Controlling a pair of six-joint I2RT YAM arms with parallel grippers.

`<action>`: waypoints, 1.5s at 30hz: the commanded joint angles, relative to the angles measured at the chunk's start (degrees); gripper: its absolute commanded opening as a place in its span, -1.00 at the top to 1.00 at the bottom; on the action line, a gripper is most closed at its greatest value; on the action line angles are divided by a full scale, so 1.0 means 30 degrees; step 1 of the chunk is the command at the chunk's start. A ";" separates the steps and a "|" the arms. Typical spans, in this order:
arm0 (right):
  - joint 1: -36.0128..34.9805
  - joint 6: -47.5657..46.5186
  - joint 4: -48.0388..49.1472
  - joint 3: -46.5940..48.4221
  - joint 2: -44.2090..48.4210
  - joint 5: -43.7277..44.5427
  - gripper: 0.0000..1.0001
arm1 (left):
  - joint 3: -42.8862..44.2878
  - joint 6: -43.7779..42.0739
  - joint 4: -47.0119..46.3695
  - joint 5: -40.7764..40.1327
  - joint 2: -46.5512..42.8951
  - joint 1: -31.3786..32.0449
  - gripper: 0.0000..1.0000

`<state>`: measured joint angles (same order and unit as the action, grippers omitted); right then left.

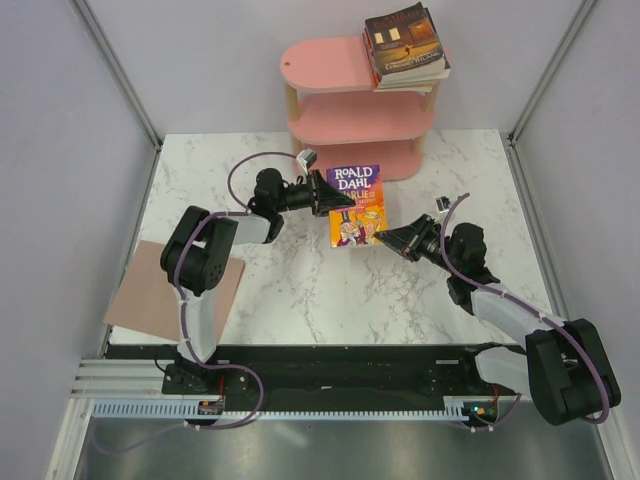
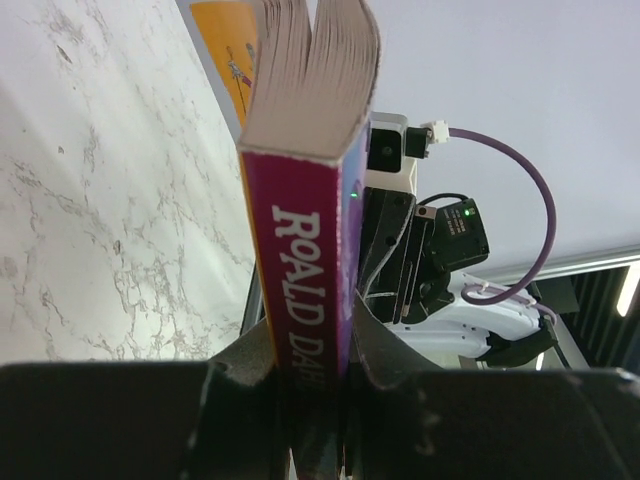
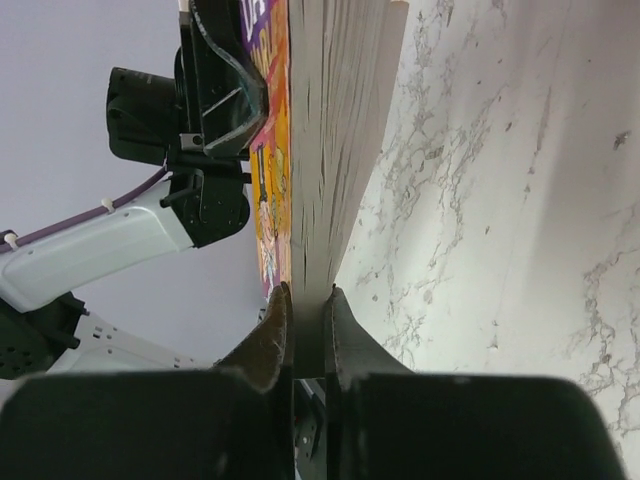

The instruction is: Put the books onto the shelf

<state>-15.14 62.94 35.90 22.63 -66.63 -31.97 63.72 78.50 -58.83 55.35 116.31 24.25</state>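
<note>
Dahl book hangs between both claws just in front of the shelf, top edge pointing toward it. The left claw is clamped on the spine, the right claw on the page edge. Left's nearer the shelf.

Top view: purple-yellow book, front cover, large white capitals "ROALD DAHL". The line beneath is only partly legible to me, ending "…ARLIE".
My left wrist view: the same book's magenta spine reads "ROALD DA…" in white, rest hidden.
Stack of books on the pink shelf: cover print too small for me to read.
</note>
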 commanded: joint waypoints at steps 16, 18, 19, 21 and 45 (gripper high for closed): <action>-0.0111 -0.7586 -1.1465 1.1256 0.1709 -0.1500 1.00 | -0.2227 -0.2756 0.3024 0.1088 -0.3525 -0.5826 -0.41; -0.0111 -0.7940 -1.2053 1.3796 0.0945 -0.2057 1.00 | -0.2606 -0.3780 0.3785 0.1119 -0.3760 -0.5799 -0.43; -0.0111 -0.8087 -1.2635 1.4683 0.0071 -0.2466 1.00 | -0.2840 -0.4016 0.4079 0.1177 -0.3964 -0.5740 -0.44; -0.0053 -0.8206 -1.2991 1.7340 -0.0871 -0.2995 1.00 | -0.3658 -0.4369 0.4141 0.1236 -0.4082 -0.5740 -0.46; 0.6364 -0.0239 -1.2203 3.7192 -1.6457 -0.7684 0.98 | -0.8761 -0.7621 0.5312 0.1823 -0.6397 -0.4890 -0.50</action>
<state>3.46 55.46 -6.09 130.56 -112.38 -51.88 38.28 59.18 -42.81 59.20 99.48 9.26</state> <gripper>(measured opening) 0.076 0.747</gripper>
